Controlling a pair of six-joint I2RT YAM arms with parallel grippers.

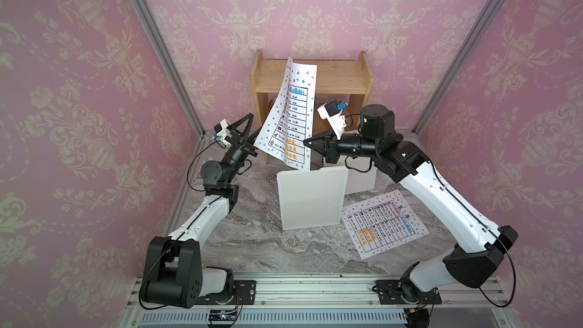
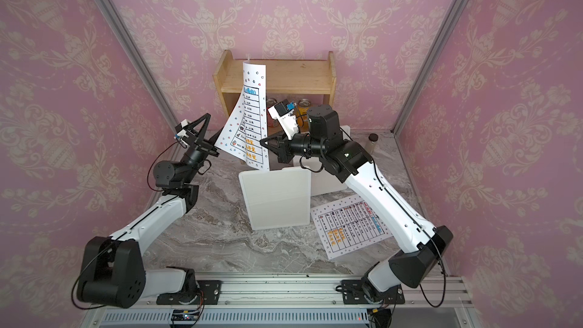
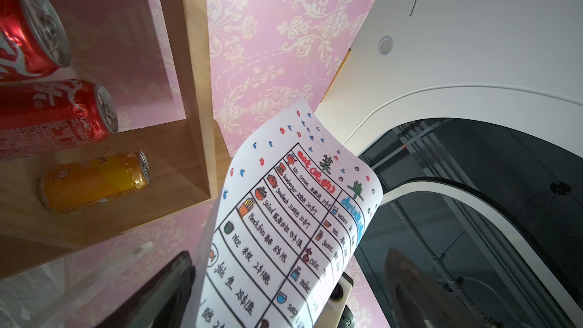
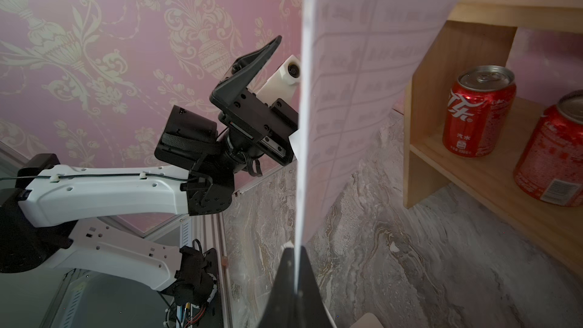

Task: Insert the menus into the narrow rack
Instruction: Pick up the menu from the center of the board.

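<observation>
Our right gripper (image 1: 305,143) pinches the menu (image 1: 293,112) upright so its lower edge can drop into the rack (image 1: 310,200) beneath; our left gripper (image 1: 254,136) gapes around the far edge, gripping nothing.

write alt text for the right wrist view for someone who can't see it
The right gripper is shut on the edge of a paper menu that stands edge-on through the middle. Beyond it the left gripper is open, partly hidden by the sheet; on the other side a wooden shelf on a marble table holds two red cans.
</observation>
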